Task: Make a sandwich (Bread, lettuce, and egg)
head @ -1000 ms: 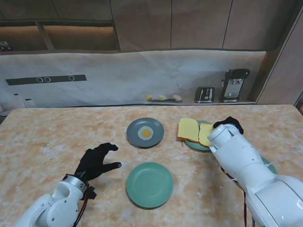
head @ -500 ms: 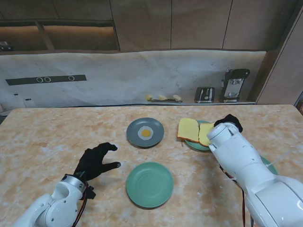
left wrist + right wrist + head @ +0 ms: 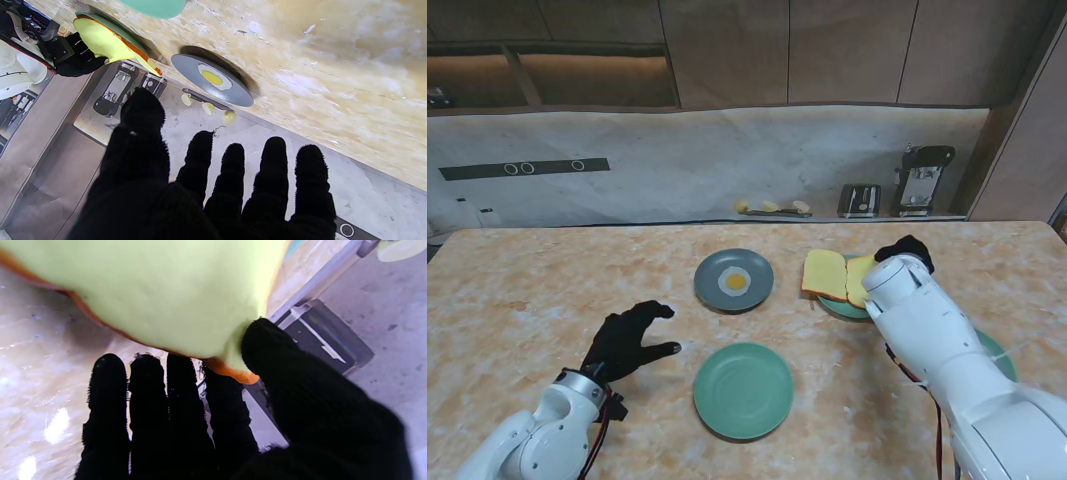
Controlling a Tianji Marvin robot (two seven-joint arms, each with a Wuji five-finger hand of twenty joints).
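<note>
Marble table [image 3: 517, 290]: right hand [image 3: 905, 250] pinches bread [image 3: 859, 283]; left hand [image 3: 627, 340] spread beside empty green plate [image 3: 743, 390].

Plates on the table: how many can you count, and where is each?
4: grey plate holding the egg, empty green plate nearest me, green plate under the bread, and one mostly hidden behind the right arm.

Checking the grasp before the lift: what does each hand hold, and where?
The right hand pinches a bread slice at its crust edge, thumb on top. The left hand holds nothing.
</note>
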